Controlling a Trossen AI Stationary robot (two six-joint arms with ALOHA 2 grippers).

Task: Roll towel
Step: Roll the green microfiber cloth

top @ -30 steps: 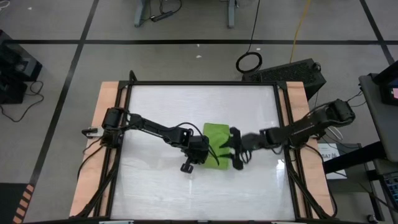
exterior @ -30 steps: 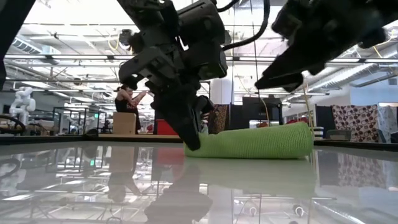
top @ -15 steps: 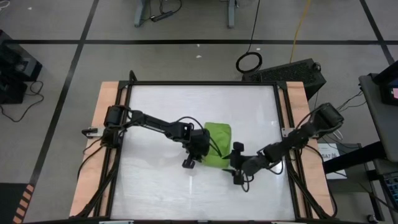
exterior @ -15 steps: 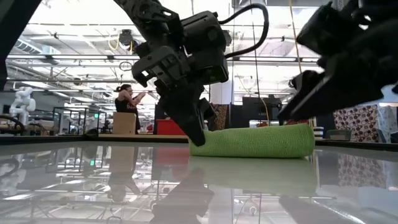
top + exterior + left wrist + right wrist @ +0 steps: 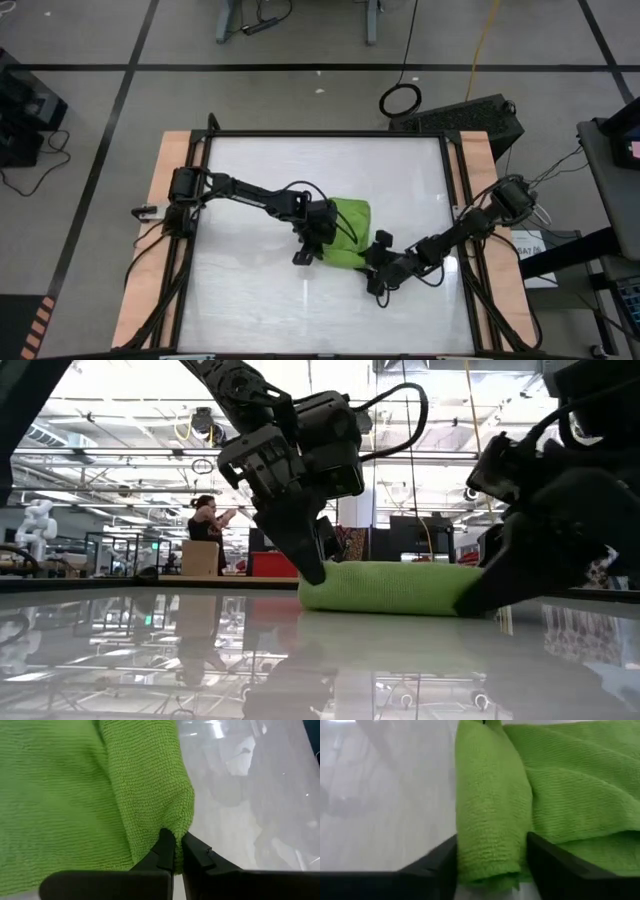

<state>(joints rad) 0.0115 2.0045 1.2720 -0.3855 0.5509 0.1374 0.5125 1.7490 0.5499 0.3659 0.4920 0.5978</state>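
1. Glossy white table (image 5: 250, 300), wooden side rails; grey floor around.
2. Towel (image 5: 348, 235), partly rolled, right of frame centre.
3. Left gripper (image 5: 174, 851) pinches its corner.
4. Right gripper (image 5: 492, 865) straddles the roll, fingers apart.
5. Seated person (image 5: 208, 520) in the hall behind.

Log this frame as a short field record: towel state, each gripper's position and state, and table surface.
towel: lime-green towel, partly rolled, lying near the middle of the table
rolled edge: thick roll along one side, flat cloth beside it
left gripper: left gripper shut, pinching one end of the roll
right gripper: right gripper open, fingers straddling the other end of the roll, not closed on it
table: glossy white table with wooden side rails
background: person seated far behind the table in the low view
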